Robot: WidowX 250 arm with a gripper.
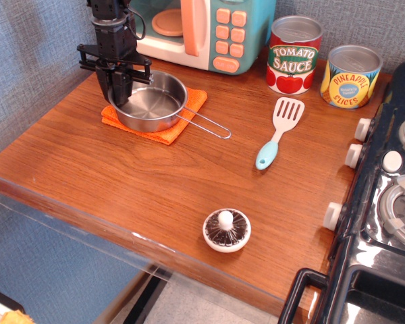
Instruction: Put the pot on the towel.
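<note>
Fingers at pot rim — handle points right — on towel.

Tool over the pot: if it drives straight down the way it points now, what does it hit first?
Most likely the pot's left rim or inner wall, where the tool sits. The towel lies directly beneath. Depth is unclear from this single view.

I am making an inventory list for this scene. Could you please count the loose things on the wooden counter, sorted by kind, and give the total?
Cans: 2, tomato sauce can and pineapple can
Cookware: 1, pot
Cloths: 1, orange towel
Utensils: 1, spatula
Toy food: 1, mushroom
Appliances: 1, toy microwave
Total: 7
</note>
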